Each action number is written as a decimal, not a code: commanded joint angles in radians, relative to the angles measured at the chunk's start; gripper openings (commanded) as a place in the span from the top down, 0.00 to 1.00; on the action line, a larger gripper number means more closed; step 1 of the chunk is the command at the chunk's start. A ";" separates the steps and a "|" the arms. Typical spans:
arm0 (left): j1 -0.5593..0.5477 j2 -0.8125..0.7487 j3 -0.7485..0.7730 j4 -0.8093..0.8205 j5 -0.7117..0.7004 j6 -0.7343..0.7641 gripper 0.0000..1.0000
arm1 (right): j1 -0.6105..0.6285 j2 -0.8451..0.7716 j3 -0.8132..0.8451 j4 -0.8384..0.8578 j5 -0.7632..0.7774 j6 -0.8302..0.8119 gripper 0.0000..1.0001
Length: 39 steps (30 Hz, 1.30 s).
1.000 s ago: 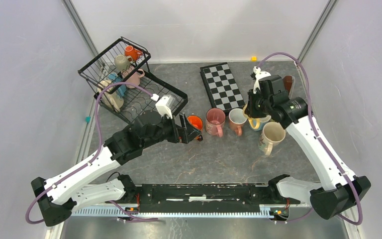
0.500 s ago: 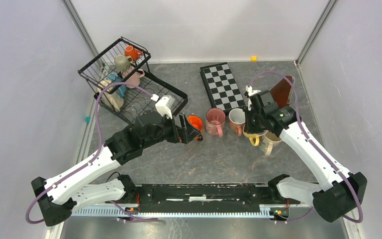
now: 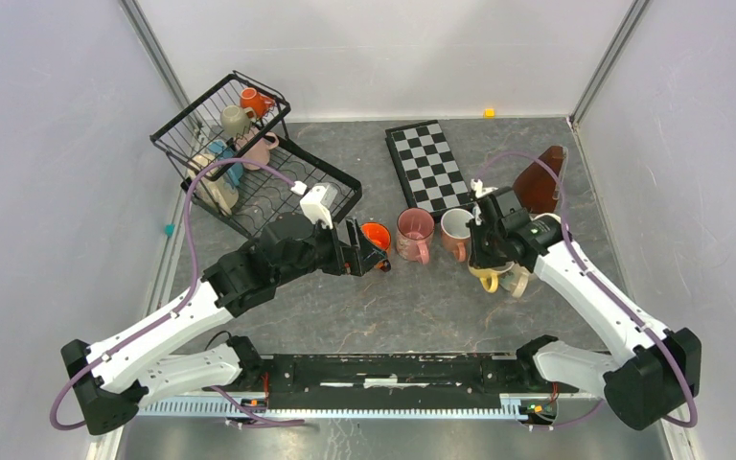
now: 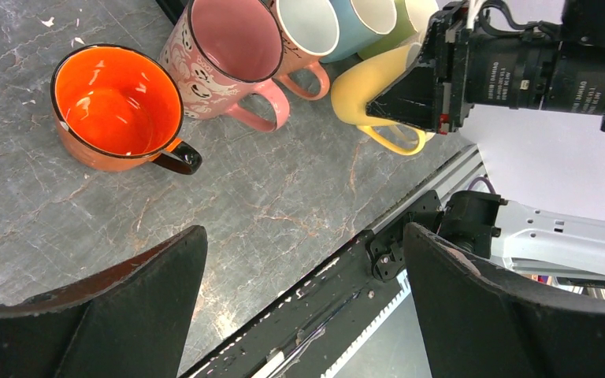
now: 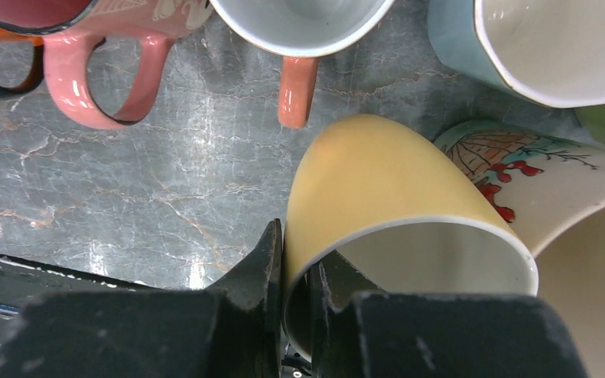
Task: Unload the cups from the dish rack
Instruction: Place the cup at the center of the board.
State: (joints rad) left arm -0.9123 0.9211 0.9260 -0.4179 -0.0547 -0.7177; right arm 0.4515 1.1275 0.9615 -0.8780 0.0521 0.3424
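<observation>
Pinching the yellow cup's (image 5: 378, 181) rim mid-right, right gripper (image 5: 298, 264) is seemingly placing it; release next. Left gripper (image 4: 303, 236) is gaping wide.

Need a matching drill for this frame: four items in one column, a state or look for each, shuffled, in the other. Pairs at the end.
Column 1
1. orange mug
2. yellow mug
3. checkerboard
4. left tool

Column 2
A. rim pinched by the right tool
B. open, holding nothing
C. upright, empty, black handle
D. lying flat, black and white squares

Pairs: 1-C, 2-A, 3-D, 4-B
</observation>
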 commanded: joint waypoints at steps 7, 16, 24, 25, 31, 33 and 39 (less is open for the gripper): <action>-0.002 0.001 -0.001 0.024 -0.024 0.045 0.00 | 0.000 0.051 -0.074 0.145 0.033 -0.005 1.00; -0.002 0.002 0.005 0.010 -0.030 0.043 0.00 | 0.007 0.099 -0.119 0.199 0.052 -0.010 0.98; -0.002 0.002 0.004 0.006 -0.035 0.039 0.00 | 0.016 0.115 -0.118 0.199 0.061 -0.018 0.73; -0.002 0.003 0.004 0.004 -0.035 0.039 0.00 | 0.017 0.114 -0.117 0.198 0.061 -0.019 0.69; -0.002 -0.001 0.007 0.001 -0.039 0.038 0.00 | 0.023 0.101 -0.098 0.187 0.059 -0.021 0.58; -0.002 -0.004 0.011 -0.005 -0.043 0.037 0.00 | 0.028 0.095 -0.084 0.175 0.056 -0.021 0.56; -0.002 -0.018 0.035 -0.026 -0.053 0.038 0.00 | 0.041 0.050 -0.039 0.128 0.054 -0.020 0.46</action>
State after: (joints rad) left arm -0.9123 0.9222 0.9260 -0.4271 -0.0784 -0.7177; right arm 0.4843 1.2301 0.8558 -0.7280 0.0906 0.3313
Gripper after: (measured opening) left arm 0.996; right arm 0.511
